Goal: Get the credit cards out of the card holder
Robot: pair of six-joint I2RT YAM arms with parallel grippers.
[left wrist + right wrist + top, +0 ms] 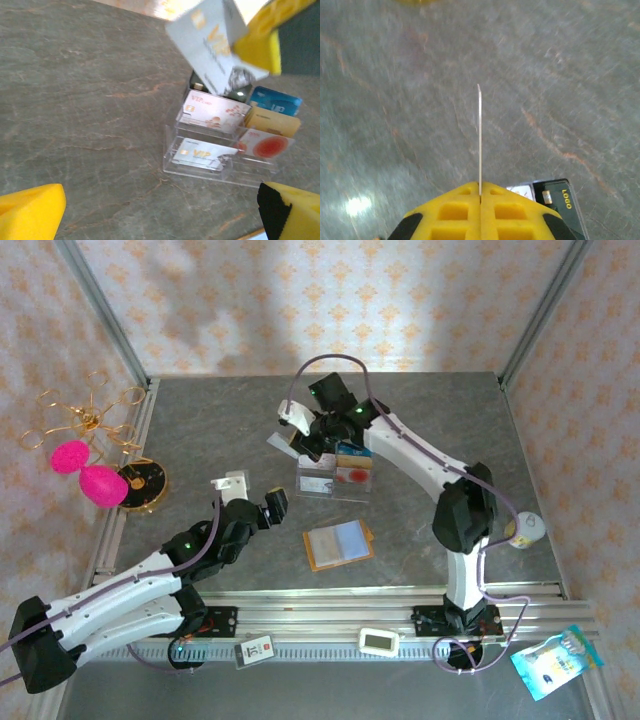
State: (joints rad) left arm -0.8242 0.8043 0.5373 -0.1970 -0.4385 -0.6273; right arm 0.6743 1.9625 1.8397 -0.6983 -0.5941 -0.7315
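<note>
The orange, leather-like card holder (338, 545) lay open and flat on the grey, veined tabletop (200, 430), with its pale blue-grey lining facing up. We saw the left jaws spread wide just beside it. Farther off, the right jaws pinched a thin, silvery plastic card (212, 47) near a clear acrylic tray (169, 150).

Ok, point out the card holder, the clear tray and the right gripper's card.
card holder (340, 543): top external view, pale inner face.
clear tray (252, 172): left wrist view, front wall.
held card (479, 135): right wrist view, thin edge.
</note>
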